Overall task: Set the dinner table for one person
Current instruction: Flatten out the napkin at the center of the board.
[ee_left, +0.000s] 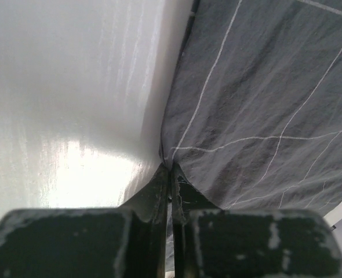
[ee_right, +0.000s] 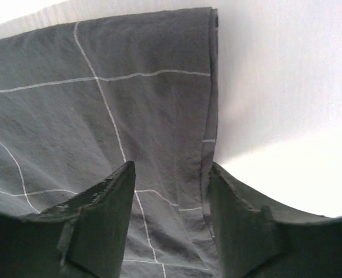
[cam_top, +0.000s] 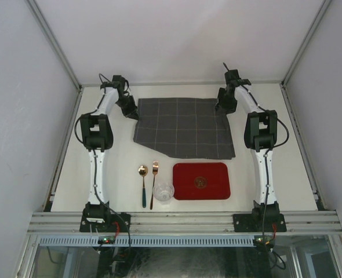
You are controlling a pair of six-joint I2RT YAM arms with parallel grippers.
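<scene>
Off-white dinner table (cam_top: 122, 159) beneath left pincer (ee_left: 171, 171), seemingly pinching cloth (ee_left: 264, 104)

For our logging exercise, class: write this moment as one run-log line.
stage: taking cloth near far corners | left gripper: shut on left edge | right gripper: open, astride edge | tray, spoon, fork, glass: on table, near side

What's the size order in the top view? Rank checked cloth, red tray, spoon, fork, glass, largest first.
1. dark grey checked cloth
2. red tray
3. spoon and fork, alike in length, unranked
4. clear glass, shortest though wider
</scene>
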